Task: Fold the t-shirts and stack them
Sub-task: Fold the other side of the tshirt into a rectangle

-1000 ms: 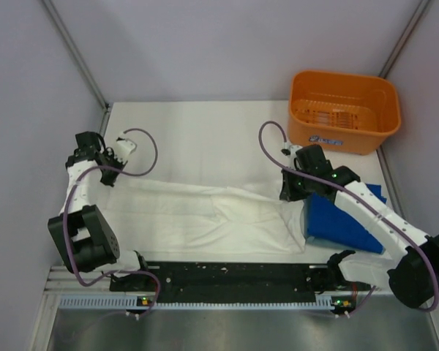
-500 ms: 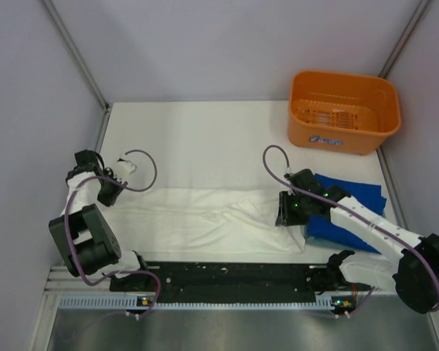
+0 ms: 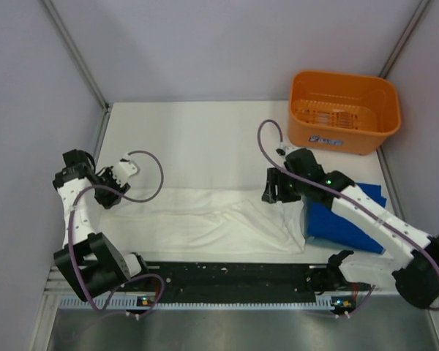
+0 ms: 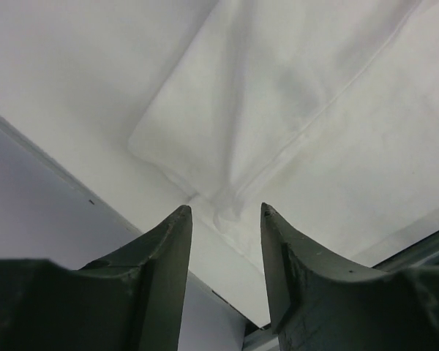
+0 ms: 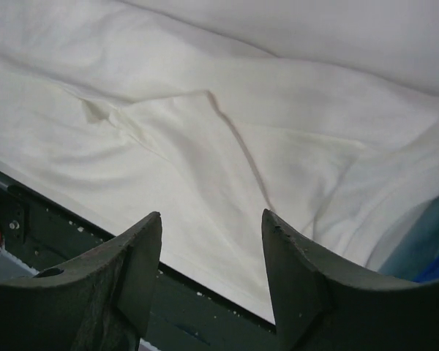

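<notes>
The right arm (image 3: pixel 366 212) hides part of the blue t-shirt (image 3: pixel 336 230); the right wrist view cuts it to a blurred corner.

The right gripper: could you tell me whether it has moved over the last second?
Yes. The right gripper has shifted left, farther from the orange basket.

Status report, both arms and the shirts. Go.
Left gripper, right gripper: jaws open, empty. White t-shirt flat, part folded, one gripper near each end; blue t-shirt at its right end. Orange basket well clear.
</notes>
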